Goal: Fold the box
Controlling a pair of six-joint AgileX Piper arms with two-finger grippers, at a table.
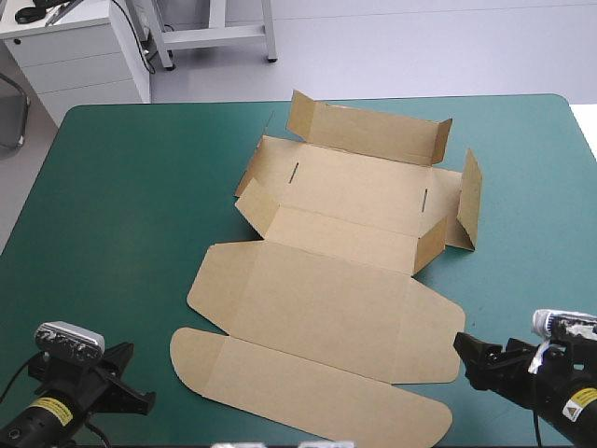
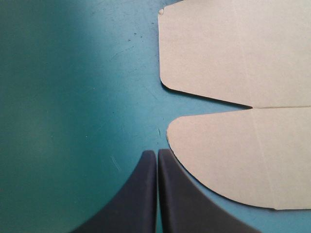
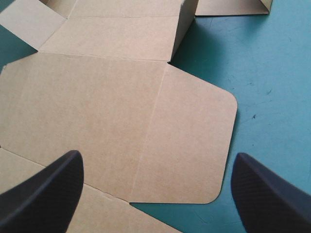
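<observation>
The table (image 1: pixel 121 205) with a teal-green cover bears the box (image 1: pixel 317 303), a cut sheet of brown board, mostly flat, its far walls raised.

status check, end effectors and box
Left end effector shut beside the box, right end effector open at its flap. Far walls raised, rest flat. Nothing in the way.

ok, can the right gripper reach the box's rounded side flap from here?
Probably yes: the right gripper is open, the rounded flap lies flat just ahead, between its fingers, nothing in the way.
</observation>
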